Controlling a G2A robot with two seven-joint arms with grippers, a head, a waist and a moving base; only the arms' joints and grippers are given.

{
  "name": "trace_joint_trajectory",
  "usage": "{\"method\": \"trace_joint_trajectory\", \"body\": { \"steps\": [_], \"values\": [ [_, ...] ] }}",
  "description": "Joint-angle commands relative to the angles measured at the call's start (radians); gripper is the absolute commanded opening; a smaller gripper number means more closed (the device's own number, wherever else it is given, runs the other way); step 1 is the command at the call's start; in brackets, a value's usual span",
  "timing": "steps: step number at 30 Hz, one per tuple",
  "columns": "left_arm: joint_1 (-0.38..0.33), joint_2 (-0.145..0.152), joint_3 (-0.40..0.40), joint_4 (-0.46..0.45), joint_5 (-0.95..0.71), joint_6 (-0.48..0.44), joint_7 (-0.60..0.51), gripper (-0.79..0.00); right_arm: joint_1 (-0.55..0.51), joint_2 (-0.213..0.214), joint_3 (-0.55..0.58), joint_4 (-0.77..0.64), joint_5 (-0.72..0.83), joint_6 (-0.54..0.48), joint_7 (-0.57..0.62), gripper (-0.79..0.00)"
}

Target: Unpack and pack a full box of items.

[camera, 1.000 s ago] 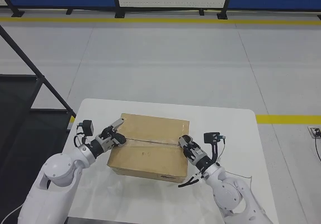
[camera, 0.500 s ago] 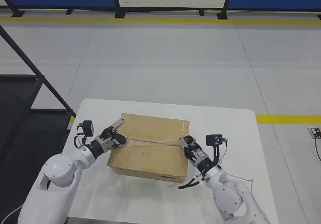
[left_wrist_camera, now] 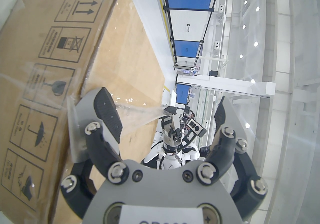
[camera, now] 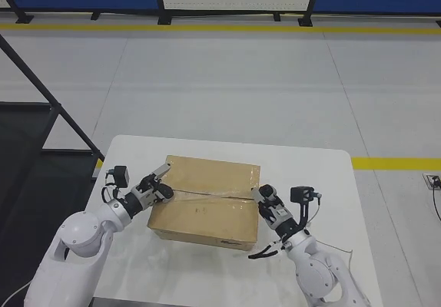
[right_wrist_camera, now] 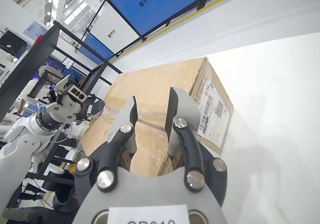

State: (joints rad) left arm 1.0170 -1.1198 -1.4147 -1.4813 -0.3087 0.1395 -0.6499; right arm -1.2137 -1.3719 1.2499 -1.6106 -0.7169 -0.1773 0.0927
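A closed brown cardboard box point(camera: 205, 207) sits in the middle of the white table point(camera: 313, 173), with clear tape point(camera: 209, 193) along its top seam. My left gripper point(camera: 159, 188) is at the box's left end and open. In the left wrist view one of its fingers point(left_wrist_camera: 107, 112) rests on the taped top edge of the box point(left_wrist_camera: 120, 42), where a loose tape end sticks up. My right gripper point(camera: 266, 201) hovers just off the box's right end, open, with nothing between its fingers; the seam of the box point(right_wrist_camera: 150, 84) shows through the gap of this gripper point(right_wrist_camera: 153, 96).
A black metal rack point(camera: 44, 107) stands off the table's left side. Bare table lies right of the box and in front of it. A white shipping label point(right_wrist_camera: 212, 120) is stuck on the box's right end face.
My right gripper has drawn back a little from the box's right end, toward the table's right side. The left gripper and the box have stayed put.
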Motion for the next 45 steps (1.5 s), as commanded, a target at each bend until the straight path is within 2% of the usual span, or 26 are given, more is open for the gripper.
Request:
{"method": "trace_joint_trajectory", "body": {
  "steps": [1, 8, 11, 14, 17, 18, 20, 24, 30, 38, 45],
  "values": [
    [0.0, 0.0, 0.0, -0.001, 0.0, 0.001, 0.001, 0.0, -0.009, 0.001, 0.008, -0.011, 0.0, 0.003, -0.012, -0.465],
    [-0.005, 0.001, 0.004, 0.001, -0.002, 0.002, -0.002, 0.0, -0.051, 0.005, 0.044, -0.081, 0.035, -0.028, -0.052, -0.453],
    [-0.008, 0.001, 0.007, 0.006, -0.004, 0.003, 0.001, 0.0, -0.041, 0.007, 0.046, -0.098, 0.089, -0.068, 0.002, -0.462],
    [-0.012, 0.001, 0.01, 0.01, -0.007, 0.0, 0.0, 0.0, -0.002, 0.006, 0.038, -0.092, 0.19, -0.075, 0.116, -0.477],
    [-0.014, 0.0, 0.013, 0.013, -0.009, -0.002, -0.001, 0.0, 0.063, 0.005, 0.037, -0.06, 0.273, -0.04, 0.216, -0.674],
    [-0.015, 0.0, 0.014, 0.014, -0.01, -0.003, -0.001, 0.0, 0.091, 0.004, 0.033, -0.044, 0.312, -0.01, 0.254, -0.785],
    [-0.016, 0.0, 0.015, 0.015, -0.012, -0.004, -0.002, 0.0, 0.13, 0.002, 0.033, -0.017, 0.368, 0.035, 0.32, -0.785],
    [-0.017, 0.0, 0.018, 0.016, -0.015, -0.004, 0.0, 0.0, 0.234, 0.003, 0.045, 0.066, 0.525, 0.174, 0.538, -0.785],
    [-0.017, 0.0, 0.022, 0.016, -0.022, -0.002, 0.005, 0.0, 0.333, 0.01, 0.045, 0.15, 0.584, 0.336, 0.734, -0.785],
    [-0.02, -0.001, 0.028, 0.016, -0.026, -0.005, 0.009, 0.0, 0.385, 0.017, 0.01, 0.211, 0.577, 0.426, 0.831, -0.785],
    [-0.021, 0.0, 0.028, 0.016, -0.027, -0.004, 0.014, 0.0, 0.398, 0.025, -0.006, 0.223, 0.537, 0.476, 0.833, -0.785]
  ]
}}
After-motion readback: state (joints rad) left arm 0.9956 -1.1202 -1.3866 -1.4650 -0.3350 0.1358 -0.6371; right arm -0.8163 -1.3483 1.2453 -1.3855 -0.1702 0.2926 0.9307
